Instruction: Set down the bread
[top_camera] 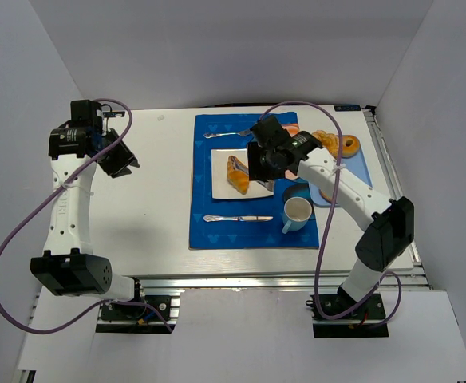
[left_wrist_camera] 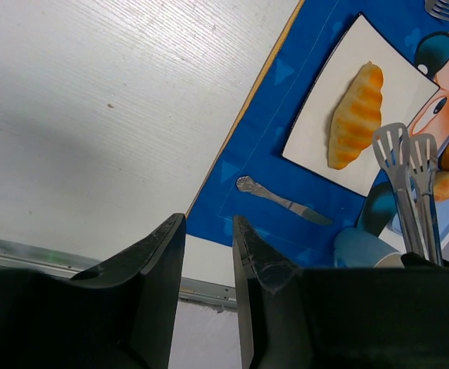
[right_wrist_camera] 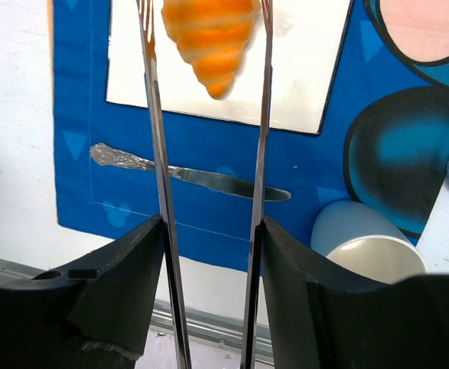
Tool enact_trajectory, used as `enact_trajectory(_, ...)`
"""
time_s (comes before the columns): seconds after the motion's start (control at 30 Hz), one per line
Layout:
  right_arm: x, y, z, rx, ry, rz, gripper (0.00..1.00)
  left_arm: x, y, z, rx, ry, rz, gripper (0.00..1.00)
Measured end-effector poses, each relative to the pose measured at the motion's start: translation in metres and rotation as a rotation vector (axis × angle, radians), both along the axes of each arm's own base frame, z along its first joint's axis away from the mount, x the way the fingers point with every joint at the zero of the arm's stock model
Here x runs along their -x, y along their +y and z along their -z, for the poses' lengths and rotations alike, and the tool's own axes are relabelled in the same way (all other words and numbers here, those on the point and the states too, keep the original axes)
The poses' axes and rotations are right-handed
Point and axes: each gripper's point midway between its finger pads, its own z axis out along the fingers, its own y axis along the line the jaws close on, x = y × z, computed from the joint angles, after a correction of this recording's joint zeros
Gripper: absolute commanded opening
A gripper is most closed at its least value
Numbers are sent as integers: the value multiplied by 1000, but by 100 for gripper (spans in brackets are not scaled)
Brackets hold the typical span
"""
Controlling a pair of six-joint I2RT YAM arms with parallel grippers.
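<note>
The bread, a golden-orange croissant (top_camera: 238, 174), lies on a white square plate (top_camera: 219, 187) on the blue placemat (top_camera: 209, 231). My right gripper (top_camera: 266, 163) hovers over the plate's right side, part open, holding metal tongs (right_wrist_camera: 154, 115). The tong arms stand spread apart. In the right wrist view they run up either side of the croissant (right_wrist_camera: 209, 38). In the left wrist view the tong tips (left_wrist_camera: 400, 154) sit just right of the croissant (left_wrist_camera: 355, 115), apart from it. My left gripper (top_camera: 121, 163) is at the far left, slightly open and empty (left_wrist_camera: 209, 227).
A knife (top_camera: 237, 218) lies on the mat in front of the plate and a fork (top_camera: 225, 135) behind it. A pale blue mug (top_camera: 297, 212) stands at the mat's front right. Other pastries (top_camera: 337, 144) lie at the back right.
</note>
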Motion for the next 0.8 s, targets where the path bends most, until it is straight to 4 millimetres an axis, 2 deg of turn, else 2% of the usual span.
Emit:
enact_trajectory(0.13,4,4,-15,-13,-24,-15,54,0,3,1,-14,3,-10,42)
enact_trajectory(0.2,11,17,-30,-35,-45,-42,54,0,6,1,-25,6,-29,42)
enact_trajectory(0.37,37,79,-77,-131,-126,-158,54,-4,9,-6,-28,-20,-64,41)
enact_trajectory(0.43,49,109,-89,-175,-145,-206,55,-5,10,-8,-30,-24,-73,41)
enact_trajectory(0.5,58,129,-85,-190,-139,-232,55,-4,14,-9,-49,-24,-92,41)
enact_trajectory(0.57,64,145,-73,-188,-121,-238,55,-3,21,-15,-79,-30,-122,41)
enact_trajectory(0.7,71,181,-34,-166,-80,-222,54,-1,33,-35,-118,-91,-201,42)
enact_trajectory(0.8,76,212,-6,-156,-66,-224,52,10,37,-51,-119,-143,-248,42)
